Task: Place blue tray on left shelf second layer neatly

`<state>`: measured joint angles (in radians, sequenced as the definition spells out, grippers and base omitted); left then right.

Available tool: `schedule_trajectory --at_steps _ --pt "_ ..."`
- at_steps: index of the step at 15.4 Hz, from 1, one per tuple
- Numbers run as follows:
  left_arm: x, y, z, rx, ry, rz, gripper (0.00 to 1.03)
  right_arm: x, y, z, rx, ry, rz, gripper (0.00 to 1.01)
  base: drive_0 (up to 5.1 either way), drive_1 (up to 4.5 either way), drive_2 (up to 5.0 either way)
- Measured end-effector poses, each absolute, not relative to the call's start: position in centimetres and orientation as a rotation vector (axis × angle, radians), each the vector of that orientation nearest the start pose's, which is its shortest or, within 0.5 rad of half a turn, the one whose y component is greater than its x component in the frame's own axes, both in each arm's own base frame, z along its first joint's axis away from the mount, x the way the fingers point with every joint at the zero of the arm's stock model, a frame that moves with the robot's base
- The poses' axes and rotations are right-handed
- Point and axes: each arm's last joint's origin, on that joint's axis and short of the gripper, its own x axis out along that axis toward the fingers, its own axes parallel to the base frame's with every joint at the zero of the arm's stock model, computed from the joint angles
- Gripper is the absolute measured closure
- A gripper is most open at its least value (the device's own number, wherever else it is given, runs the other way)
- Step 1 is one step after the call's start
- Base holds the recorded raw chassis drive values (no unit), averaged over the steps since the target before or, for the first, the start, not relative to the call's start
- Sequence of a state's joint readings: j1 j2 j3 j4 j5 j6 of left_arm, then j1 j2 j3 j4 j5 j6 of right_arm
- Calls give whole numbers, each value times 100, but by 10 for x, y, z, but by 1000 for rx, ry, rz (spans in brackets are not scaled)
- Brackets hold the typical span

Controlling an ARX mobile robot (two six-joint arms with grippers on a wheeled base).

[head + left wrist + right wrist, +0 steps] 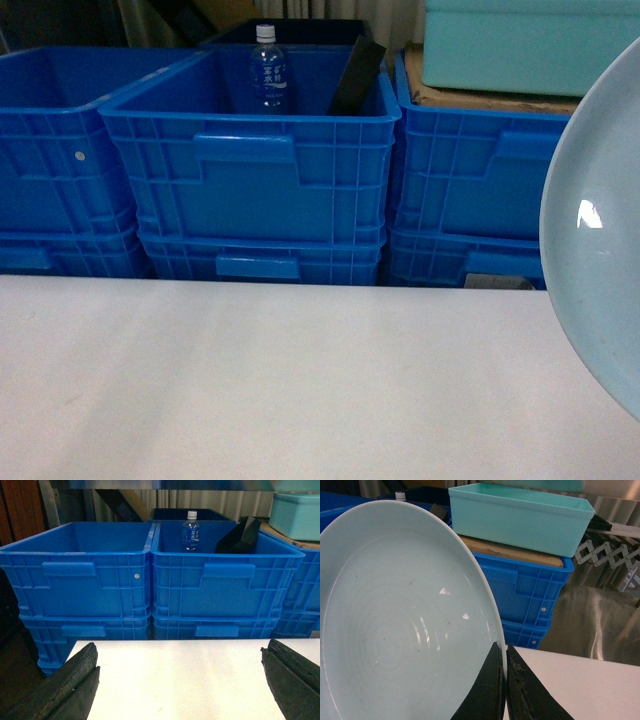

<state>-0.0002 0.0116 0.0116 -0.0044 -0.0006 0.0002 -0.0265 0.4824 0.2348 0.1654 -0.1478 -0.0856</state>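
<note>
The right end effector (pixel 504 680) is clamped on the rim of the blue tray (pixel 400 625), which stands on edge above the desk (pixel 280 380), its face rising up and to the left of the fingers. The left end effector (pixel 180 685) hangs spread and empty over the desk. Beyond the desk stand blue crates (pixel 250 170), one holding a bottle (pixel 268 70).

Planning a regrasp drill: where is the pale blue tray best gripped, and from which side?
By its thin raised rim, as the right gripper does now: jaws pinching the edge of the blue tray from below. The shallow, smooth bowl offers nothing else narrow enough.
</note>
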Motion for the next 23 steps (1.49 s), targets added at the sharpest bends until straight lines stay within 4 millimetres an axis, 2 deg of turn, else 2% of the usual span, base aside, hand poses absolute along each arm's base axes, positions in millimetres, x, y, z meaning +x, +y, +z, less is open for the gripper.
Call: schedule_trajectory --at_steps 2,15,23 --pt "98 0 166 0 4 0 5 134 1 216 -78 77 124 99 0 0 0" --pt "98 0 166 0 5 0 5 134 1 215 -78 80 127 99 475 -108 -368" --pt "98 0 166 0 4 3 5 135 1 215 -77 82 128 99 295 -289 -502"
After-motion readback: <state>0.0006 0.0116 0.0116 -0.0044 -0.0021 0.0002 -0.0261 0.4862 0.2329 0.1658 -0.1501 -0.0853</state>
